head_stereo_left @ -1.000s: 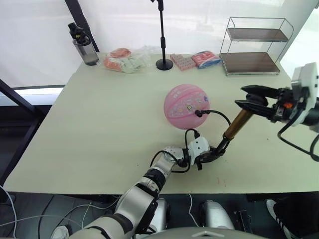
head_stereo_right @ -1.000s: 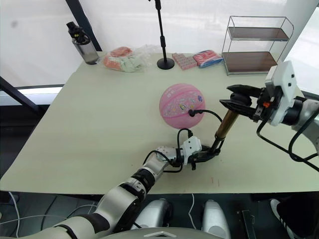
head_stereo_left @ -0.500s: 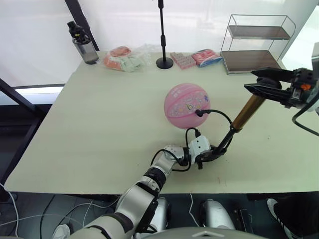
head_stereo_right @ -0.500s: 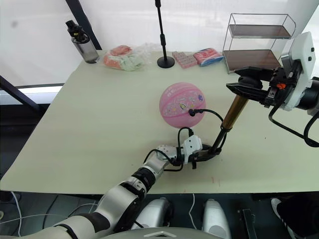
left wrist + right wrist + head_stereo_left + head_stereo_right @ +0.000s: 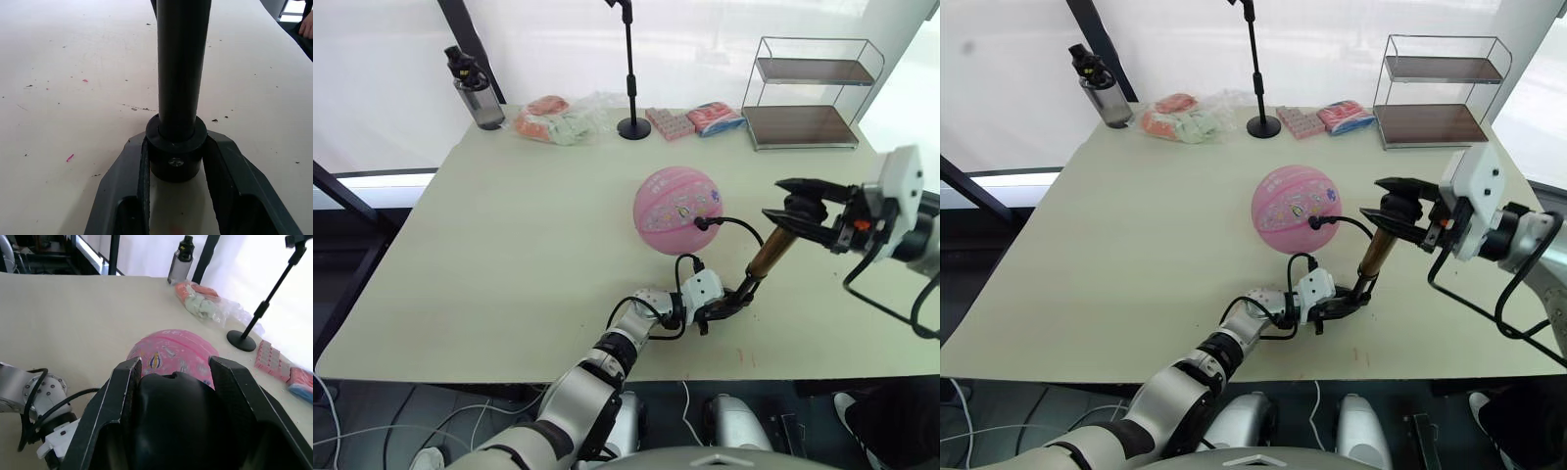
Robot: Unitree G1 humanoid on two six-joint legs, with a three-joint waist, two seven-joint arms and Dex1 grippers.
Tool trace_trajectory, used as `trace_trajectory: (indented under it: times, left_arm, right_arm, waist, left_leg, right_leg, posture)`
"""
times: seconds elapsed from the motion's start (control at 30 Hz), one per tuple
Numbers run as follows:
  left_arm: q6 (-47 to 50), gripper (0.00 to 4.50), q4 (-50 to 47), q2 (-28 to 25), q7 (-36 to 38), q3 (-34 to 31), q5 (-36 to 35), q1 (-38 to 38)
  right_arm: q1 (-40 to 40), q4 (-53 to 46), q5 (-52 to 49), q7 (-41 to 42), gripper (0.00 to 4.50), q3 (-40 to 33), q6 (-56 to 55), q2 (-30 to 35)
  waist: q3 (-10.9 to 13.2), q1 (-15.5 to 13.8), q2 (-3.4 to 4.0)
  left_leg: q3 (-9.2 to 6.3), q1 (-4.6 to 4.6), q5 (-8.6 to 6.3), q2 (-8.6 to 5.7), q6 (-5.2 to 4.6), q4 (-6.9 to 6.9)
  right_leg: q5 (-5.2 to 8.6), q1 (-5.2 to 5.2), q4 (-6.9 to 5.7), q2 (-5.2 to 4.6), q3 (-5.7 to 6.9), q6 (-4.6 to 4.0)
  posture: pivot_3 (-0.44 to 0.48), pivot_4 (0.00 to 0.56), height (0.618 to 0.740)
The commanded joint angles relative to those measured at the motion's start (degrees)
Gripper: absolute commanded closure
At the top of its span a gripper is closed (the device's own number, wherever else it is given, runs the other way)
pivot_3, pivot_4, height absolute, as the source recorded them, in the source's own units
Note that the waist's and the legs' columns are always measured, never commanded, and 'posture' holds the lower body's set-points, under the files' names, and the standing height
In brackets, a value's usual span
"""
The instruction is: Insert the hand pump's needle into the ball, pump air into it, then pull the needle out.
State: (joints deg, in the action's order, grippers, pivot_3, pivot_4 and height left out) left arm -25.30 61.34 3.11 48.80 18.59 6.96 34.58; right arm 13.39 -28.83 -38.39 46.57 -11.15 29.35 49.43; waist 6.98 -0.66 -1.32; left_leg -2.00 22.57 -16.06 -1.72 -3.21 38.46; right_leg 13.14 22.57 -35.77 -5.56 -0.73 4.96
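Left end effector [image 5: 724, 305] clamps the pump [image 5: 767, 250] base on the bench [image 5: 509, 245]; right end effector [image 5: 800, 210] grips its handle; needle [image 5: 699, 224] sits in ball [image 5: 675, 209].

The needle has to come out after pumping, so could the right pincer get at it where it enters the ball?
Probably not yet: the right pincer is shut on the hand pump handle. The way to the needle looks free.
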Motion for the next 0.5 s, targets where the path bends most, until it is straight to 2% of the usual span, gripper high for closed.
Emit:
trace_trajectory:
  times: [0.03, 0.2, 0.5]
  left_arm:
    - [2.5, 3.41, 3.9, -1.6, 0.8, 1.2, 2.3, -2.5]
    - [2.4, 3.41, 3.7, -1.6, 0.8, 1.1, 2.3, -2.6]
    - [2.4, 3.41, 3.5, -1.5, 0.9, 0.9, 2.2, -2.6]
  right_arm:
    - [-5.2, 1.0, 5.9, -0.6, 2.63, 5.9, -2.1, -2.4]
    - [-10.0, 3.8, 11.5, -1.8, 2.63, 9.6, -6.6, -6.2]
    - [-12.5, 9.7, 19.3, -2.3, 2.63, 14.8, -13.5, -11.5]
  waist:
    - [-0.1, -0.1, -0.12]
    - [-0.2, -0.1, -0.16]
    - [-0.3, 0.0, -0.08]
  left_leg:
    - [-0.02, -0.01, 0.00, 0.02, 0.00, -0.01]
    - [-0.03, -0.04, 0.00, 0.01, 0.00, -0.02]
    - [-0.02, -0.12, 0.00, 0.01, 0.01, -0.04]
  right_leg:
    - [0.01, 0.00, 0.00, 0.02, 0.03, -0.01]
    - [0.01, 0.00, 0.00, 0.03, 0.03, -0.01]
    - [0.01, -0.03, 0.00, 0.11, 0.02, -0.02]
  posture:
    - [0.000, 0.150, 0.740]
    - [0.000, 0.150, 0.740]
    - [0.000, 0.150, 0.740]
